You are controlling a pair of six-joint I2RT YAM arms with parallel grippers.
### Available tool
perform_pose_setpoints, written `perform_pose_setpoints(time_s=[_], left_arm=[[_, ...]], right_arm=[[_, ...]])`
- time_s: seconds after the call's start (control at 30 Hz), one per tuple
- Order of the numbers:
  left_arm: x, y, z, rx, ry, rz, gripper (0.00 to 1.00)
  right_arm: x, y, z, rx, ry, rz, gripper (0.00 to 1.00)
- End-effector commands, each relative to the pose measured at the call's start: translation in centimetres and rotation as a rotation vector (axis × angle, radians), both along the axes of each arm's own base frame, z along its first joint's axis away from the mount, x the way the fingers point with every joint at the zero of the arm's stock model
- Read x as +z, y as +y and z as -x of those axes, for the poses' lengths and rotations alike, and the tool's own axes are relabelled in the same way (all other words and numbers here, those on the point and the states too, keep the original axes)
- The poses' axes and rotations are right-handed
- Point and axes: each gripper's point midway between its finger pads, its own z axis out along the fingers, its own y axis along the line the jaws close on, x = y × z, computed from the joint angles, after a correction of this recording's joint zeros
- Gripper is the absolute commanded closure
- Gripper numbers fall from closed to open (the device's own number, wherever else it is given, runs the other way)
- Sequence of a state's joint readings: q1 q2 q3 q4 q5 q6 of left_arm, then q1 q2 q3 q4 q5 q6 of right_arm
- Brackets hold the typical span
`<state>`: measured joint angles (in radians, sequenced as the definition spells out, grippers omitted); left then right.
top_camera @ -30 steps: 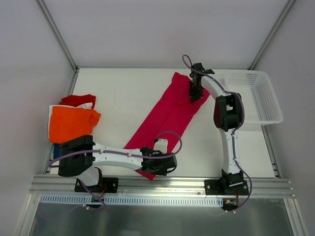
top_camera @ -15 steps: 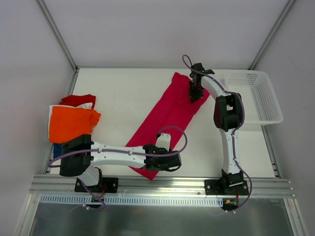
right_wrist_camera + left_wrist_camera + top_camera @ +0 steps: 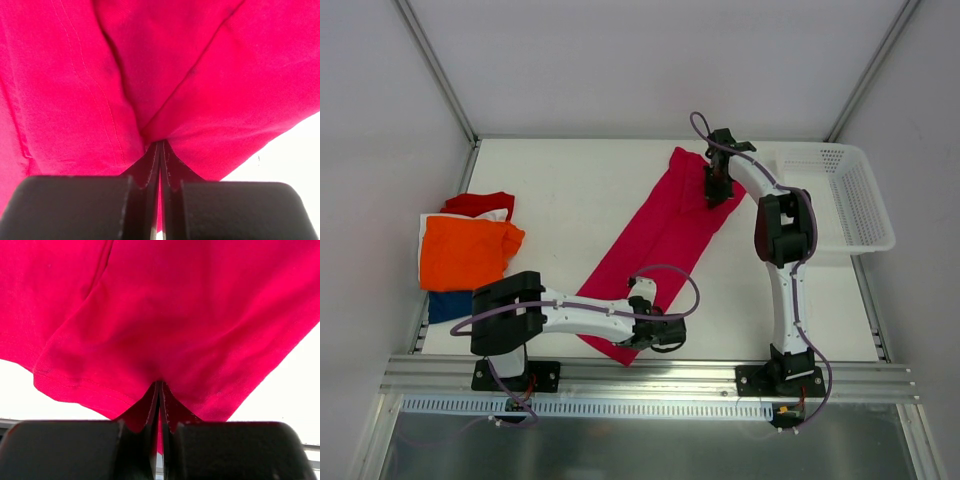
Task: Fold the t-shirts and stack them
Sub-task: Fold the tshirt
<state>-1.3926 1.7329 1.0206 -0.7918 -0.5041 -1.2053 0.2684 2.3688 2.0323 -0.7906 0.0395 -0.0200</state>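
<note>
Both grippers are clamped on the magenta t-shirt (image 3: 665, 225): the left gripper (image 3: 655, 336) on its near end, the right gripper (image 3: 717, 188) on its far end. Wrist views show cloth bunched into each tight pinch. The crosswise fold looks like the step in hand. It's best done by lifting both ends evenly, keeping the strip taut, and laying one end square on the other so the edges line up. Risk: a pinch holds only the top layer.

The shirt lies mid-table as a long narrow strip, well apart from the stack at the left edge with the orange t-shirt (image 3: 465, 250) on top. Its long axis runs diagonally, near-centre to far-right, ending near the white basket (image 3: 850, 200). Can't tell which end is the collar.
</note>
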Motion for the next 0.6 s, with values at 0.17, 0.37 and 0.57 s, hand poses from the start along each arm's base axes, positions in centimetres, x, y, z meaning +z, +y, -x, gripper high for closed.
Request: perform_pose_setpoints(time_s=[0.17, 0.37, 0.57], left_arm=[[-1.5, 0.5, 1.1, 0.043, 0.058, -0.054, 1.00], [-0.4, -3.3, 0.7, 0.001, 0.063, 0.044, 1.00], [-0.7, -6.8, 1.3, -0.051, 0.116, 0.145, 1.00]], right_arm=[[-1.5, 2.0, 0.4, 0.023, 0.081, -0.058, 1.00], [-2.1, 4.0, -0.8, 0.005, 0.085, -0.150, 0.99], [-1.9, 5.3, -1.7, 0.001, 0.068, -0.215, 1.00]])
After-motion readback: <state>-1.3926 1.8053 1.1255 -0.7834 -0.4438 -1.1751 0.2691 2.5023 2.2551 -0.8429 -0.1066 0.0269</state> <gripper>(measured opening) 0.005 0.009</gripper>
